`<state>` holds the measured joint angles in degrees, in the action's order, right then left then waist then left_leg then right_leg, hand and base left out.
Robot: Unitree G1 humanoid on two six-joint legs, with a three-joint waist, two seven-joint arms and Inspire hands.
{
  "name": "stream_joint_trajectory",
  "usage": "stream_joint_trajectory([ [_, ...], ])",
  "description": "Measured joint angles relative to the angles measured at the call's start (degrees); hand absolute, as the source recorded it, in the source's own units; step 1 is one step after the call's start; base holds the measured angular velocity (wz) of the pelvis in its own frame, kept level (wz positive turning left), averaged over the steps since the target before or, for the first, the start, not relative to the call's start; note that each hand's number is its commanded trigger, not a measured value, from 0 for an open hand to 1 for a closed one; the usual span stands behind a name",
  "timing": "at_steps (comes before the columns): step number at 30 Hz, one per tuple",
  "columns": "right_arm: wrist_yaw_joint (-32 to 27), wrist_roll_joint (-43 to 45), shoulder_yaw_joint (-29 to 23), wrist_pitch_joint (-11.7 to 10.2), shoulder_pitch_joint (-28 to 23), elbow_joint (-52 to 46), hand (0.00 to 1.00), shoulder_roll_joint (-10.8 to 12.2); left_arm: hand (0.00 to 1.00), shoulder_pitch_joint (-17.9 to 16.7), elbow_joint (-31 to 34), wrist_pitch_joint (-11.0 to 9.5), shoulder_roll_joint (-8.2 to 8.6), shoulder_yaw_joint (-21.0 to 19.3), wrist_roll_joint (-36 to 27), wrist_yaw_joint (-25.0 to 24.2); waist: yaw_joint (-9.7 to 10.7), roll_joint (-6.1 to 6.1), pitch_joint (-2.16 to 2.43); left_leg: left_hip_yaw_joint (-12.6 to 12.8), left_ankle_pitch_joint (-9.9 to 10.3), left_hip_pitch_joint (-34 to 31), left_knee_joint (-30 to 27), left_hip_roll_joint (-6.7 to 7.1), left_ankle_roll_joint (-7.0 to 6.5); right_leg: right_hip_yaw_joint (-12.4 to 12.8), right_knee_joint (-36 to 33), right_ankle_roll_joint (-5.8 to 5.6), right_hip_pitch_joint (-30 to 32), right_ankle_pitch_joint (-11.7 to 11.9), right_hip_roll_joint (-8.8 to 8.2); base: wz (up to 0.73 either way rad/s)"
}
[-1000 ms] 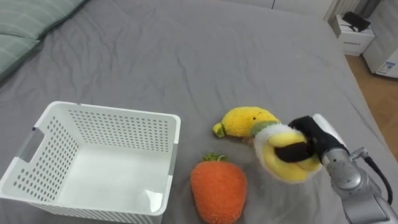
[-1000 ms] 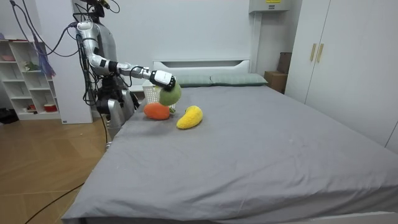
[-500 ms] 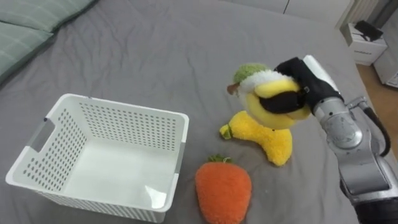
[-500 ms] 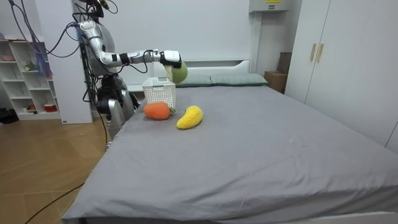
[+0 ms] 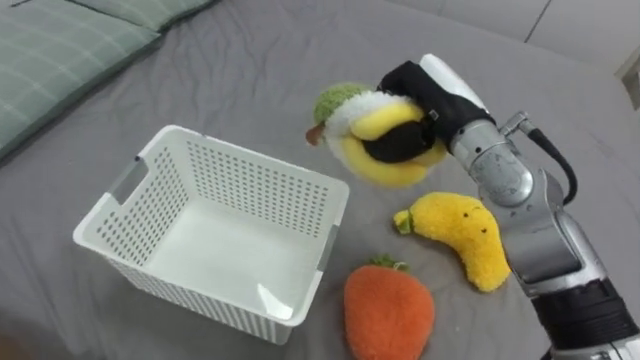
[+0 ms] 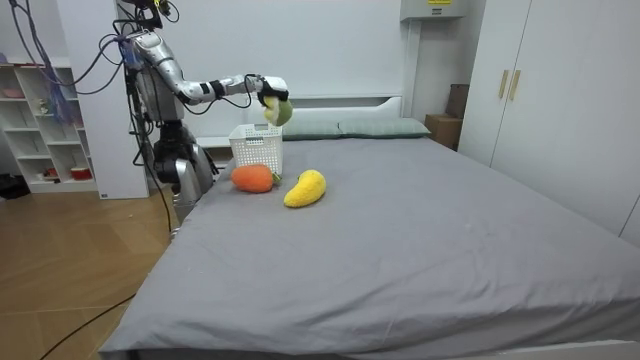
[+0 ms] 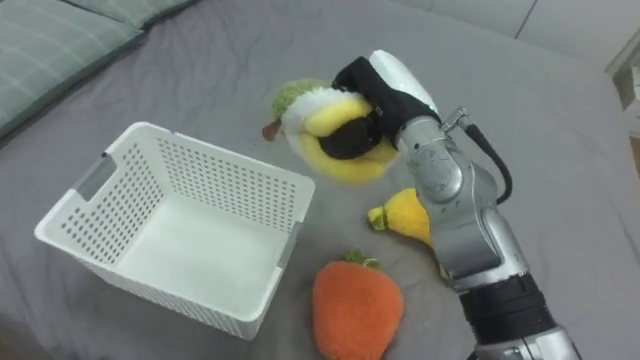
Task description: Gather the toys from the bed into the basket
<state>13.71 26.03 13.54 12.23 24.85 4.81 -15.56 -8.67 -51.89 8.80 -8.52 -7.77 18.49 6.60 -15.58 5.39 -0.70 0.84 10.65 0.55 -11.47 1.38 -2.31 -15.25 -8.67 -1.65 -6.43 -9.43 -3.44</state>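
Stands by the bed [image 5: 250, 70] at the room view's left, right arm stretched out over it. Grips a yellow plush [image 5: 372, 125] with a green cap in the right hand [image 5: 432, 95], dark fingers curled tight round its middle. Holds it in the air above the right edge of the basket [image 5: 245, 190], clear of the rim. Leaves the white basket open and empty on the grey cover, handle side to the left. Has two more toys lying on the cover to the basket's right: a carrot [image 5: 390, 312] just beside its near right corner, and a banana [image 5: 468, 232] near the carrot, beyond it and under the forearm. Shows a green striped pillow [image 5: 70, 50] at the far left.
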Motion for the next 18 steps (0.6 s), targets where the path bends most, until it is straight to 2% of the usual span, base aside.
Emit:
stream_joint_trajectory([
  [3, 0.85, 0.23, 1.88, 0.85, 0.80, 0.01, 0.47, 0.10, 0.00, 0.04, 0.03, 0.05, -0.01, -0.03, 0.09, 0.02, -0.95, 0.01, -0.08, -1.35, -0.39, -0.42, -0.11, 0.41, -0.08, -0.91, 0.00, -0.03, -0.17, -0.02, -0.21, 0.23],
  [4, 1.12, 0.37, 2.32, 1.11, 1.15, 0.02, 0.40, 0.11, 0.00, 0.04, 0.04, 0.10, -0.01, -0.03, 0.13, 0.02, -1.21, 0.02, -0.14, -1.47, -0.44, -0.49, -0.15, 0.46, -0.09, -1.02, 0.00, -0.03, -0.18, -0.02, -0.23, 0.19],
  [5, 1.65, 0.74, 2.79, 1.16, 1.38, 0.01, 0.16, 0.11, 0.00, 0.05, 0.13, 0.28, -0.01, -0.04, 0.43, 0.02, -1.85, 0.07, -0.17, -1.74, -0.47, -0.66, -0.30, 0.52, -0.10, -1.36, 0.00, -0.03, -0.22, -0.02, -0.25, 0.16],
  [6, 2.15, 0.94, 2.96, 1.25, 1.45, 0.01, 0.00, 0.13, 0.00, 0.11, 0.20, 0.58, -0.02, -0.05, 1.02, 0.02, -2.23, 0.24, -0.19, -2.14, -0.51, -0.88, -0.41, 0.60, -0.12, -1.83, 0.01, -0.03, -0.24, -0.02, -0.30, 0.18],
  [8, 2.74, 1.58, 3.24, 2.11, 1.81, 0.06, 0.00, 1.00, 0.00, 0.09, 0.21, 1.37, -0.03, -0.01, 1.91, 0.02, -3.27, 0.42, -0.34, -2.63, -0.68, -1.03, -0.40, 0.73, -0.11, -2.02, 0.03, -0.05, -0.24, -0.02, -0.36, 0.14],
  [12, 4.18, 2.11, 3.79, 3.31, 1.98, 0.05, 0.00, 4.21, 0.00, 0.06, 0.40, 3.54, -0.03, 0.18, 2.60, -0.09, -4.08, 0.53, -0.29, -3.57, -0.92, -1.33, -0.62, 1.01, -0.09, -2.20, 0.01, -0.19, -0.33, -0.11, -0.43, 0.11],
  [18, 4.66, 2.98, 6.60, 4.15, 2.23, 0.05, 0.00, 4.87, 0.00, 0.48, 0.72, 5.00, -0.05, 0.29, 3.55, -0.16, -5.15, 0.89, -0.04, -4.38, -1.03, -2.08, -1.38, 1.31, -0.18, -2.11, -0.06, -0.23, -0.12, -0.14, -0.50, 0.09],
])
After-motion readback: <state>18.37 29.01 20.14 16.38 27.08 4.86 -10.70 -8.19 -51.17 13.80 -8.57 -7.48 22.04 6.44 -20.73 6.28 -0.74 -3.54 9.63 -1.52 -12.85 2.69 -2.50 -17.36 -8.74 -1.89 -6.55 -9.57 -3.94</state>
